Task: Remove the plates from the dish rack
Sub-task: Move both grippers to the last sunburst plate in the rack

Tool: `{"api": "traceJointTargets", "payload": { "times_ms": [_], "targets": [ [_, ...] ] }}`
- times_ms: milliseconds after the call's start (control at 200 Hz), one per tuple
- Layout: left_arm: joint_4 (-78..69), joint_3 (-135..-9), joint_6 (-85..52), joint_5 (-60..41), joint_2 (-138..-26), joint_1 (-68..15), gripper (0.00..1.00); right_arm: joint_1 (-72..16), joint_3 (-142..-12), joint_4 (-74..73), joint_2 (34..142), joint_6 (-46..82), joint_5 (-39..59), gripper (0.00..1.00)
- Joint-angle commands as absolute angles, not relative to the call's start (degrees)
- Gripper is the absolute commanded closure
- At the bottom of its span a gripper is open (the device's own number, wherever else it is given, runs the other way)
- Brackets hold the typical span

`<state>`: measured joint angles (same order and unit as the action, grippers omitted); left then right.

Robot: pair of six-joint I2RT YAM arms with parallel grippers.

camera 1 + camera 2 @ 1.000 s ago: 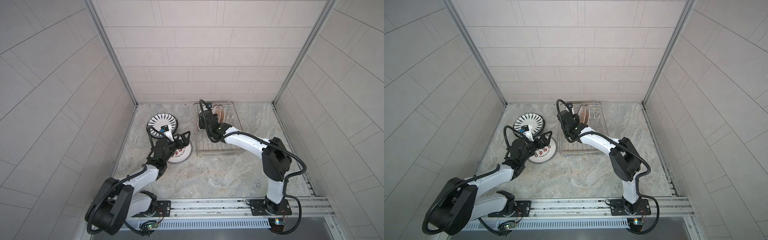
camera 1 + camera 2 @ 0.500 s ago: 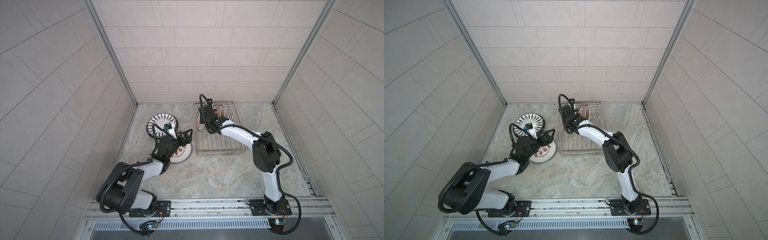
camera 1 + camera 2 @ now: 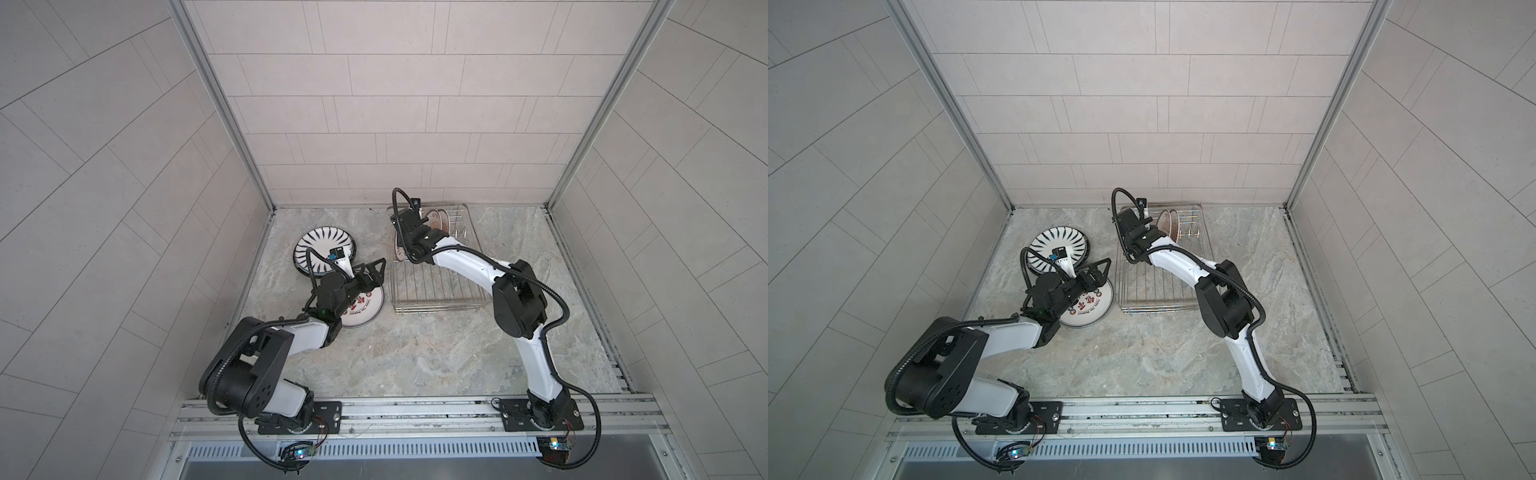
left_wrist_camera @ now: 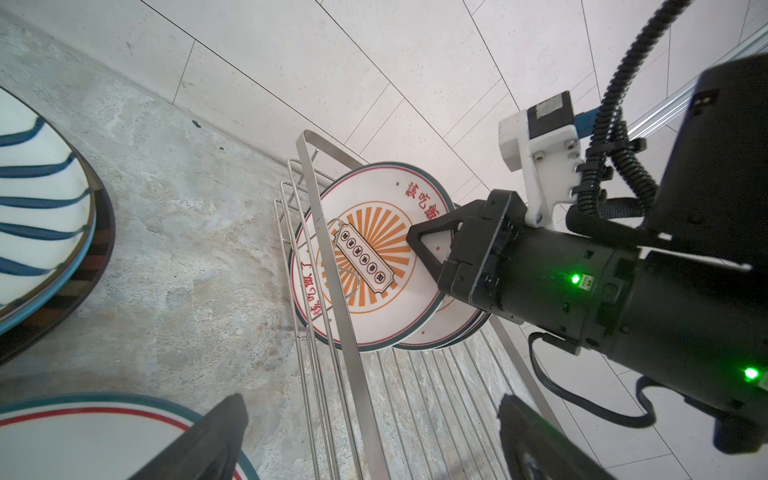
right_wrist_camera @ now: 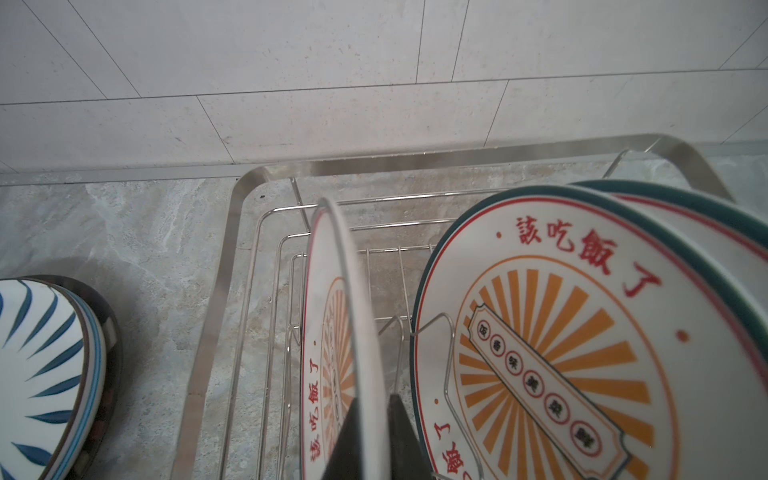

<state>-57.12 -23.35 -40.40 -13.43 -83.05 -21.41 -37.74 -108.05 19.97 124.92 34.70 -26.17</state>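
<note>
Striped plates [image 3: 322, 249] and a lettered plate [image 3: 366, 309] already lie on the worktop [image 3: 415, 353], left of the dish rack [image 3: 436, 306]. Three sunburst plates [image 5: 540, 332] stand at the rack's far end; the right claw [image 5: 372, 419] is pinched tight on the rim of the leftmost plate [image 5: 328, 311], while the left claw [image 3: 370, 277] gapes wide, empty

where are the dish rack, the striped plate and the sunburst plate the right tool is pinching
dish rack [image 3: 436, 306]: in a top view, on its front rail
striped plate [image 3: 322, 241]: in a top view, on its striped face
pinched sunburst plate [image 5: 328, 332]: right wrist view, on its patterned face
</note>
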Motion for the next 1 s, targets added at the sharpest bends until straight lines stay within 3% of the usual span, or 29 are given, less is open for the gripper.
{"api": "traceJointTargets", "payload": {
  "times_ms": [0,420,706,991],
  "targets": [
    [-58.2,-24.65,-39.57,-13.0,-82.01,-21.68,0.0,-38.58,-110.2,22.34,126.24,34.97,-29.2,0.96],
    [-56.31,-22.65,-39.11,-11.37,-77.61,-21.62,0.0,-40.99,-115.73,24.55,124.66,31.12,-35.2,0.95],
    [-51.24,-19.31,-37.9,-8.16,-68.9,-21.67,0.0,-42.92,-117.16,26.58,119.23,25.71,-39.31,0.96],
    [-42.37,-17.14,-38.31,-7.33,-56.0,-21.77,0.0,-45.66,-106.61,21.9,107.5,21.91,-41.22,0.96]
  ]
}}
